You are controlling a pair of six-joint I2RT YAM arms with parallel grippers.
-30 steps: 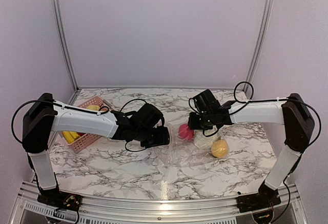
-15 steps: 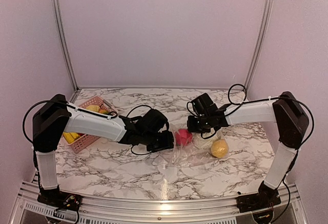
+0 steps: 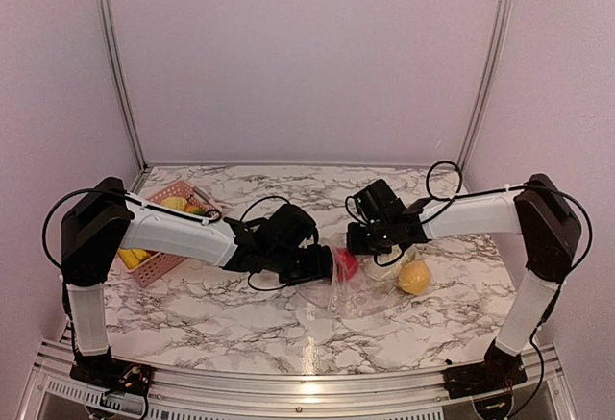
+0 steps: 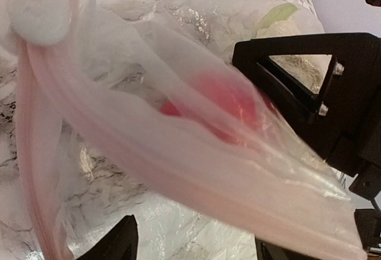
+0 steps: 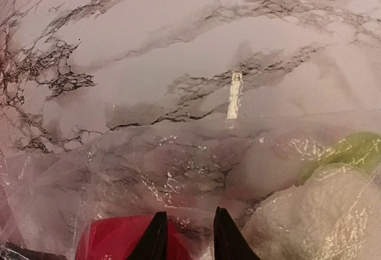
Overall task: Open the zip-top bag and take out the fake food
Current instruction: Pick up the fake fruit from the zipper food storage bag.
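Observation:
The clear zip-top bag (image 3: 363,290) lies crumpled at the table's middle. A red-pink piece of fake food (image 3: 347,263) sits at its mouth, and a yellow piece (image 3: 413,277) and a pale green-white piece (image 5: 333,212) sit further right in it. My left gripper (image 3: 323,264) is open at the bag's left mouth. In the left wrist view its jaws (image 4: 199,248) stand wide apart under the pink zip strip (image 4: 149,159). My right gripper (image 3: 361,240) is slightly open at the bag's film (image 5: 178,171), right above the red piece (image 5: 113,239).
A pink slatted basket (image 3: 157,261) with yellow bananas (image 3: 132,256) stands at the far left behind the left arm. The two grippers are close together over the bag. The marble table (image 3: 211,314) runs back to the pale pinkish walls.
My left gripper has moved right, up to the bag's mouth and the red piece. My right gripper has shifted slightly left and down, and the bag has bunched between them.

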